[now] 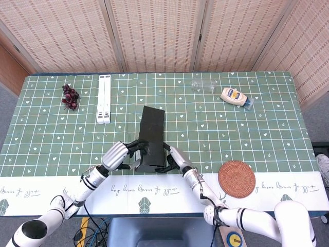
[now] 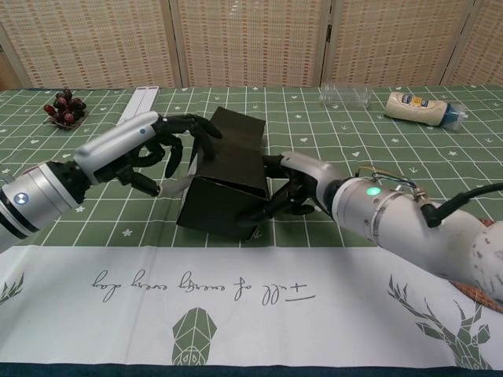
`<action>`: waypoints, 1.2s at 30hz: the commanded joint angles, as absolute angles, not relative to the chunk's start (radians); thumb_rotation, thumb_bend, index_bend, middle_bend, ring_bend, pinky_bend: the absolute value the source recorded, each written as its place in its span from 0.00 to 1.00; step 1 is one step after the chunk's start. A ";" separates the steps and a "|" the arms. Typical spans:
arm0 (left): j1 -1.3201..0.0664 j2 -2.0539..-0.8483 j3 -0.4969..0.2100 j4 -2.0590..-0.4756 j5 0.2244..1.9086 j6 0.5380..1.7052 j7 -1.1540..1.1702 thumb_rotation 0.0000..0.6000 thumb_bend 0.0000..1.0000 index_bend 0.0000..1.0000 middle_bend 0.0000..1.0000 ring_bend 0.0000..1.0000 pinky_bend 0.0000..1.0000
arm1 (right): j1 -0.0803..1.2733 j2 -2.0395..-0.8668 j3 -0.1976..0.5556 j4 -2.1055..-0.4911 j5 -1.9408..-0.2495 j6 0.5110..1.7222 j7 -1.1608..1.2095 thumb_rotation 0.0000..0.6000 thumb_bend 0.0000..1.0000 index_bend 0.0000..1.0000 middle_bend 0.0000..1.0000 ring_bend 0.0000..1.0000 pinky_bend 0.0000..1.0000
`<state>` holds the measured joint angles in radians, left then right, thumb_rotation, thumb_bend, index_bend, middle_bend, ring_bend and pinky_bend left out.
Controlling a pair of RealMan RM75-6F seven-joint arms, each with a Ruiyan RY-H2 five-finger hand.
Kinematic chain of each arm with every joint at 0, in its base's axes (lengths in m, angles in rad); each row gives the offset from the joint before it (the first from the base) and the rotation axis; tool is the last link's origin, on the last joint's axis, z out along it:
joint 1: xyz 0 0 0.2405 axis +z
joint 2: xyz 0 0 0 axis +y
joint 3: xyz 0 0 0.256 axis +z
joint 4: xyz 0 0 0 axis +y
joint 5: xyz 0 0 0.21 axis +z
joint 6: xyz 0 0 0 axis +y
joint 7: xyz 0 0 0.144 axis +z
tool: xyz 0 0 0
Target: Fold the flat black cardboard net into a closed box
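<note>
Cardboard, black and partly folded into a box (image 1: 150, 138), lies near the front middle of the green checked tabletop (image 1: 257, 134), long and narrow in the head view, running away from the robot. The left hand (image 1: 122, 154) sits against the box's left side, fingers (image 2: 191, 124) curled over its top near edge in the chest view. The right hand (image 1: 174, 157) presses on the box's right side, fingers (image 2: 275, 206) bent along the lower corner. Both hands grip the box between them.

Further back on the left lie a bunch of dark grapes (image 1: 70, 96) and a white hinged strip (image 1: 104, 98). At the far right are a clear plastic bottle (image 1: 204, 85) on its side and a mayonnaise bottle (image 1: 235, 96). A round woven coaster (image 1: 236, 178) rests near the front right edge.
</note>
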<state>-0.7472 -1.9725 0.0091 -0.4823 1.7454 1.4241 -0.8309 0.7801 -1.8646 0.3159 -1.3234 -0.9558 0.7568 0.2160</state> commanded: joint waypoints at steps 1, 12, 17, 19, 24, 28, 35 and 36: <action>-0.754 -1.983 0.031 -0.449 1.759 1.434 -0.826 1.00 0.14 0.40 0.25 0.65 0.99 | 0.782 -1.863 0.314 -1.323 -0.959 0.753 0.210 1.00 0.37 0.31 0.48 0.87 1.00; -0.761 -1.989 0.091 -0.367 1.790 1.453 -0.804 1.00 0.14 0.40 0.26 0.65 0.99 | 0.787 -1.851 0.307 -1.328 -0.961 0.749 0.168 1.00 0.37 0.31 0.48 0.87 1.00; -0.749 -1.984 0.090 -0.353 1.772 1.454 -0.809 1.00 0.14 0.40 0.26 0.65 0.99 | 0.785 -1.847 0.304 -1.332 -0.961 0.746 0.162 1.00 0.37 0.31 0.48 0.87 1.00; -0.741 -1.980 0.092 -0.350 1.767 1.455 -0.810 1.00 0.14 0.40 0.26 0.65 0.99 | 0.784 -1.846 0.305 -1.333 -0.961 0.745 0.164 1.00 0.37 0.31 0.48 0.87 1.00; -0.722 -1.967 0.095 -0.349 1.754 1.461 -0.816 1.00 0.14 0.40 0.26 0.65 0.99 | 0.783 -1.844 0.307 -1.337 -0.961 0.740 0.168 1.00 0.37 0.31 0.48 0.87 1.00; -0.711 -1.958 0.105 -0.352 1.756 1.475 -0.817 1.00 0.14 0.40 0.26 0.65 0.99 | 0.782 -1.844 0.310 -1.337 -0.959 0.739 0.170 1.00 0.37 0.31 0.48 0.87 1.00; -0.705 -1.950 0.140 -0.339 1.783 1.501 -0.797 1.00 0.14 0.41 0.27 0.65 0.99 | 0.779 -1.843 0.309 -1.335 -0.958 0.739 0.169 1.00 0.37 0.31 0.48 0.87 1.00; -0.706 -1.950 0.144 -0.334 1.787 1.501 -0.791 1.00 0.14 0.41 0.27 0.65 0.99 | 0.779 -1.843 0.308 -1.335 -0.959 0.740 0.169 1.00 0.37 0.31 0.48 0.87 1.00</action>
<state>-0.7054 -1.9505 0.1399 -0.3382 1.7832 1.4998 -0.7955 0.7790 -1.8426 0.3084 -1.3354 -0.9588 0.7394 0.1687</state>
